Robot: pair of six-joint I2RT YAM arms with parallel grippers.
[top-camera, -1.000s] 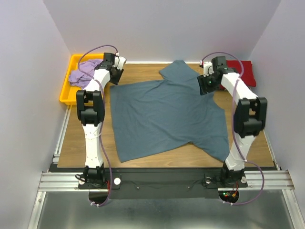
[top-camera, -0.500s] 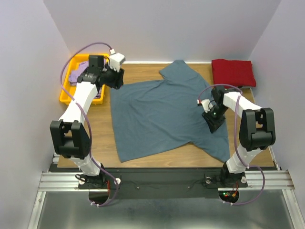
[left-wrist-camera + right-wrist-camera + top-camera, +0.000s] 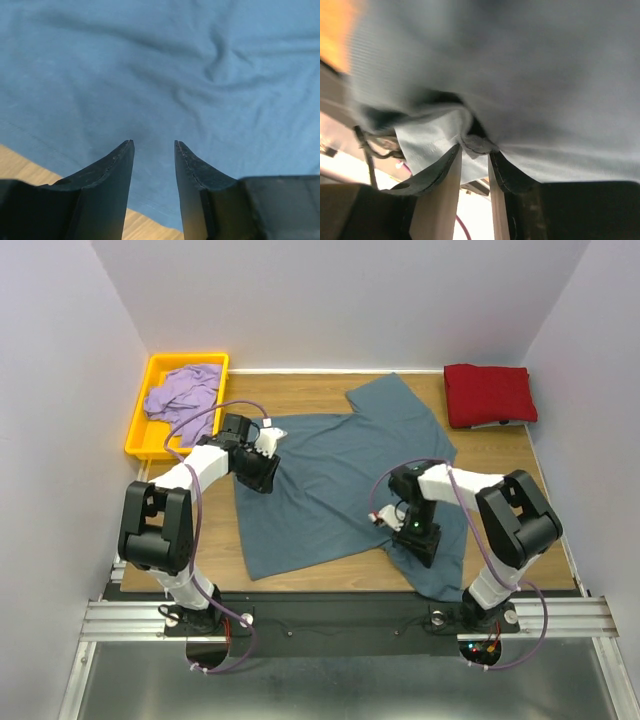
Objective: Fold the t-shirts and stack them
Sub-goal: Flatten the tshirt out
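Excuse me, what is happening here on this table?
A robot is working on a blue-grey t-shirt spread on the table. The right end effector pinches a fold of it near the front edge; the left end effector hovers open over its left side. A red t-shirt lies folded at the far right corner, and a lavender t-shirt sits crumpled in the yellow tray.

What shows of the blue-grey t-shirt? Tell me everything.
The blue-grey t-shirt is plain, short-sleeved and soft, cotton by its look. It lies spread mostly flat and lightly wrinkled across the wooden table, one sleeve pointing to the far edge. Its near right part is bunched, and the right pincer pinches a fold of its edge there. The left pincer is open over its left part, nothing between the jaws.
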